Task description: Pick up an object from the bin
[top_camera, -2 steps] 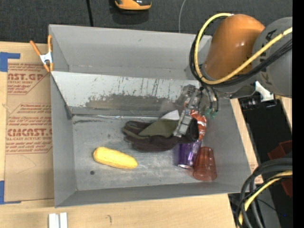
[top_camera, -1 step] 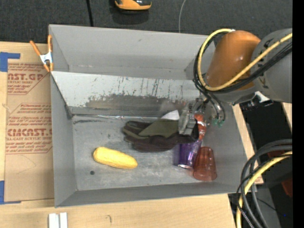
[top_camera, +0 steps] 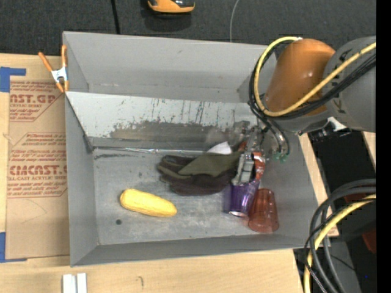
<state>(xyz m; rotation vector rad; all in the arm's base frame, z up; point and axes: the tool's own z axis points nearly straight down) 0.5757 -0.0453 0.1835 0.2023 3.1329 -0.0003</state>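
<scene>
My jaws hang low at the bin's [top_camera: 79,182] right end. I cannot tell whether they are released or clenched. The purple cup [top_camera: 239,199] lies just nearward of them, touching a pink cup [top_camera: 263,211] on its right, with a dark glove [top_camera: 192,174] to its left. I judge a short drop would meet it.
</scene>
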